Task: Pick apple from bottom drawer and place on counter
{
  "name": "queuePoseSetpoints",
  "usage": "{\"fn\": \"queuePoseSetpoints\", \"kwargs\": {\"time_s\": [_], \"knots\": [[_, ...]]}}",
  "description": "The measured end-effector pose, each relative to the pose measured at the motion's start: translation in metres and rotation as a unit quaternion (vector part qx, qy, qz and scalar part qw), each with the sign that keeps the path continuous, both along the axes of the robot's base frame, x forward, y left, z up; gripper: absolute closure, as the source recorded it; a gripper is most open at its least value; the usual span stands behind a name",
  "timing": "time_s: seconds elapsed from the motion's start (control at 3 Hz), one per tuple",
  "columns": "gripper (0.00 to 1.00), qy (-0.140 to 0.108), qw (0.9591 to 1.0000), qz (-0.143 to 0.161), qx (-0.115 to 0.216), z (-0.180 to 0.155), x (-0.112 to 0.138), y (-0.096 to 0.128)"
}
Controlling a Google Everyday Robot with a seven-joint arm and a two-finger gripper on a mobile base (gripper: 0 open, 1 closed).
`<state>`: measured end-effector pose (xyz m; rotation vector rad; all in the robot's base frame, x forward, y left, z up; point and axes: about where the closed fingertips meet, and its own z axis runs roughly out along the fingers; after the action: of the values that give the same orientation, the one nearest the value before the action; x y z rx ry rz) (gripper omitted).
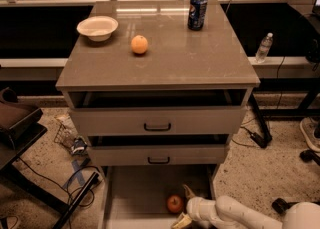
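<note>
Apple [174, 203] is sitting on the bottom drawer [135, 198] floor, toward its right wall; the gripper [183, 207] is hovering just beside it, fingers spread apart. It is looking light, firm, smooth and prone to rolling, so squeezing across its widest middle is seeming safest. Blue soda can [197, 11] on the counter [165, 65] is bearing unreadable print.
</note>
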<state>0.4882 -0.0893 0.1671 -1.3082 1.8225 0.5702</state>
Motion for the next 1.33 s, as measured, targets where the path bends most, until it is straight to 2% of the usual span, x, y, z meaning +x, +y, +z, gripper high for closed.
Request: {"fn": "queuePoseSetpoints", "kwargs": {"time_s": [0.67,1.33], "knots": [[0.45,0.032,0.999,0.03,0.0,-0.038,0.008,0.038],[0.92,0.036,0.9988,0.034,0.004,-0.04,0.009,0.045]]}}
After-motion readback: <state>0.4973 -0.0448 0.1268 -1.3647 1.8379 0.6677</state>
